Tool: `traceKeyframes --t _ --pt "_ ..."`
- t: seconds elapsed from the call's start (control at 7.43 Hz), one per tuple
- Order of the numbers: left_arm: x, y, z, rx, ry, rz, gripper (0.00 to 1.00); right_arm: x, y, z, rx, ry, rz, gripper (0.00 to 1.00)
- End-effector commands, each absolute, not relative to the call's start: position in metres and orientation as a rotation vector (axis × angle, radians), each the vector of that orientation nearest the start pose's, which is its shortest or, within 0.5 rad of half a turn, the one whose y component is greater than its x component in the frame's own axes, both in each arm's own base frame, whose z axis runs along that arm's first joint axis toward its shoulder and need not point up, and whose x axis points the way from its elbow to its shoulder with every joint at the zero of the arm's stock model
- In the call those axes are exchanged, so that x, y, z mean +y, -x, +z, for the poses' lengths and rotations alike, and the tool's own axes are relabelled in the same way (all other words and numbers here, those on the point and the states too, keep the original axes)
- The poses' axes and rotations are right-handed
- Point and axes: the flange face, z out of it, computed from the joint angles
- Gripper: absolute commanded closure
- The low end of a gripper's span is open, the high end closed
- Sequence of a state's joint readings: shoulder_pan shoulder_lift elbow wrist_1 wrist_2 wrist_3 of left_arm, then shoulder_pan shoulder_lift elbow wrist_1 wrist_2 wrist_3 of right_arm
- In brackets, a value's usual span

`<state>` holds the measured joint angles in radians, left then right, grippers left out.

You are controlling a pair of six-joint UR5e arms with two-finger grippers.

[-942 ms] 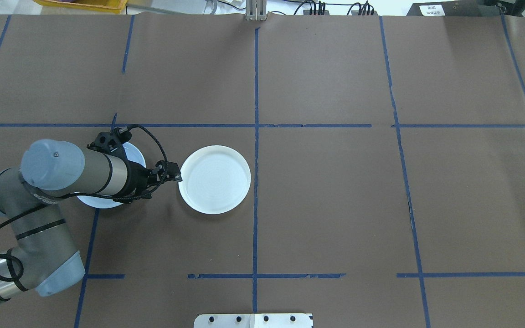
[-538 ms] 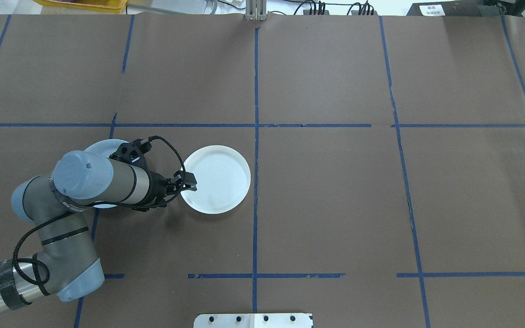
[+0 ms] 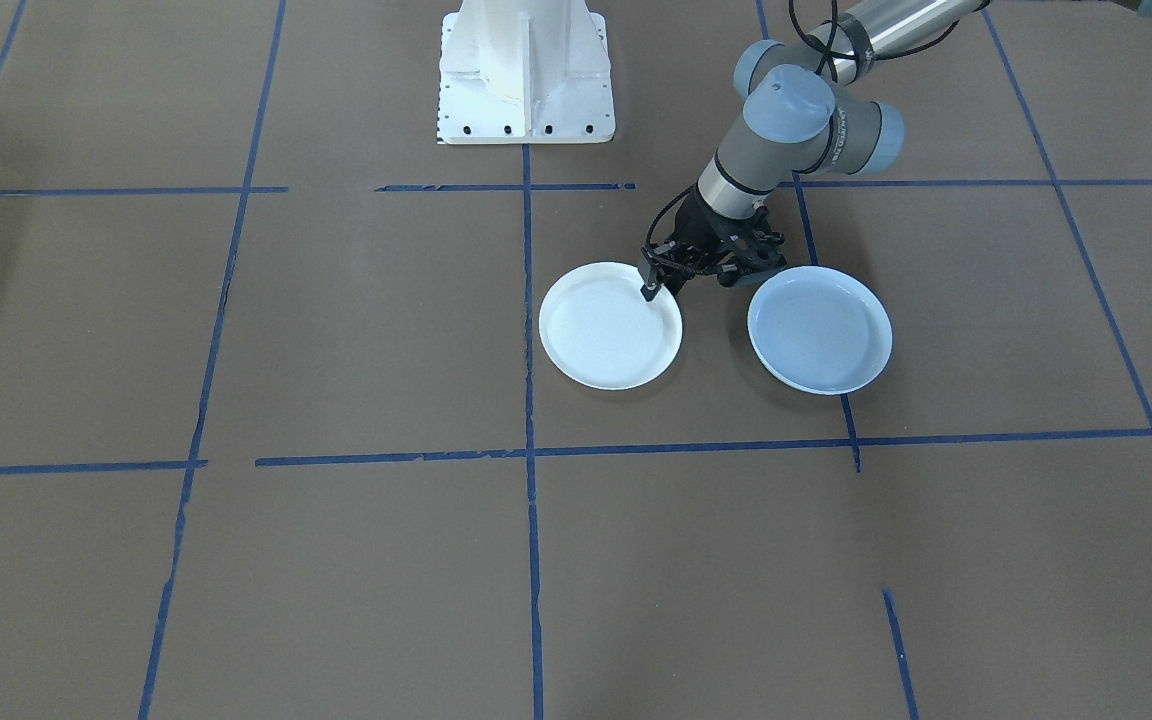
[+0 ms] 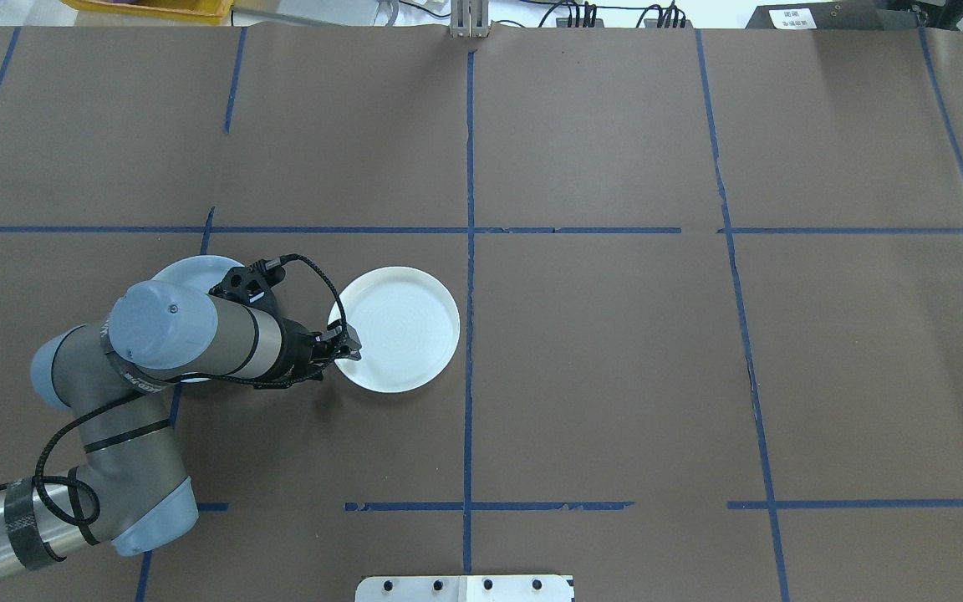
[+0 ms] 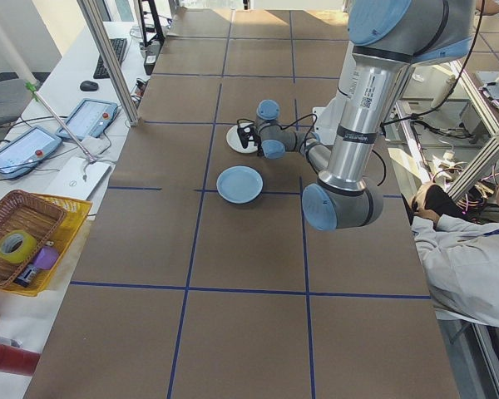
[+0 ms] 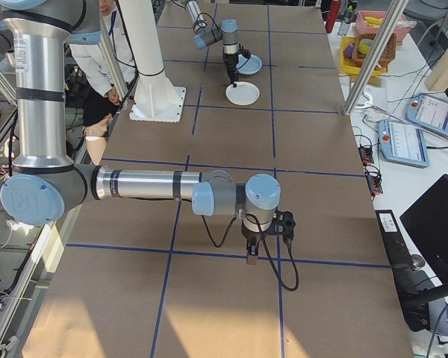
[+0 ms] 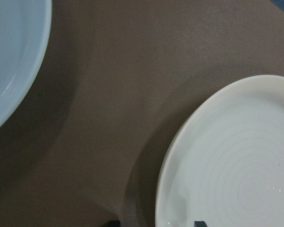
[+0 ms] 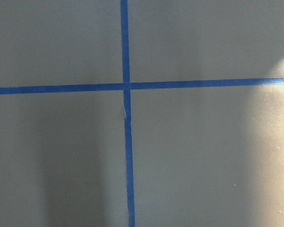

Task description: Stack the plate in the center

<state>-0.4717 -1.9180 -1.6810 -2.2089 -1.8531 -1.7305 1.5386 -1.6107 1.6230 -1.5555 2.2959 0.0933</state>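
Straddling the rim of the white plate (image 4: 402, 326), the left gripper (image 4: 346, 351) hangs low over the table (image 4: 615, 376) with its jaws apart. The wrist view shows one dark fingertip (image 7: 199, 223) inside the plate and the other on the brown paper outside it, with the rim between them. Nothing is gripped.

The white plate lies flat just left of the table's middle tape line (image 4: 469, 293), its inside faintly ringed. The blue plate (image 3: 819, 328) sits flat on the table to the left of the white one, near it but not touching, with a strip of bare paper between them. From overhead the left arm (image 4: 197, 339) covers most of the blue plate, leaving only its far edge in sight. Neither plate is stacked on the other.

The right gripper (image 6: 249, 257) hangs well apart from both plates, far over on the table's right, pointing down above a crossing of blue tape (image 8: 126, 86). It shows only in the side view, so I cannot tell whether its jaws are parted or closed.
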Motion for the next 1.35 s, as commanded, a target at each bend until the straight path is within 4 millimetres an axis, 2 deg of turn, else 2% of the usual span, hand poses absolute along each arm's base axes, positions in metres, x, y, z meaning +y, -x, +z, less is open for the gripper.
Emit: traceKeyframes --t 0.0,0.27,0.4,0.54,0.67,0.81,1.08,1.21 --pt "-0.379 -0.51 0.34 1.129 0.081 -0.407 1.0 -0.479 -0.053 0.654 -0.726 0.019 0.05 0.0" --pt "-0.376 -0.501 0.33 1.155 0.09 -0.38 1.0 -0.479 -0.052 0.654 -0.724 0.019 0.049 0.0" --pt "-0.386 -0.473 0.311 1.2 0.089 -0.34 1.0 -0.479 -0.052 0.654 -0.724 0.019 0.049 0.0" --pt "-0.39 -0.438 0.316 1.212 0.073 -0.27 1.0 -0.479 -0.052 0.654 -0.724 0.019 0.047 0.0" --pt "-0.397 -0.398 0.33 1.212 0.044 -0.219 1.0 -0.479 -0.052 0.654 -0.726 0.019 0.049 0.0" --pt "-0.403 -0.361 0.355 1.192 0.02 -0.152 1.0 -0.479 -0.052 0.654 -0.726 0.019 0.049 0.0" --pt "-0.414 -0.307 0.403 1.144 -0.014 -0.071 1.0 -0.479 -0.052 0.654 -0.724 0.019 0.047 0.0" --pt "-0.425 -0.288 0.422 1.124 -0.029 -0.055 1.0 -0.479 -0.052 0.654 -0.726 0.019 0.049 0.0"
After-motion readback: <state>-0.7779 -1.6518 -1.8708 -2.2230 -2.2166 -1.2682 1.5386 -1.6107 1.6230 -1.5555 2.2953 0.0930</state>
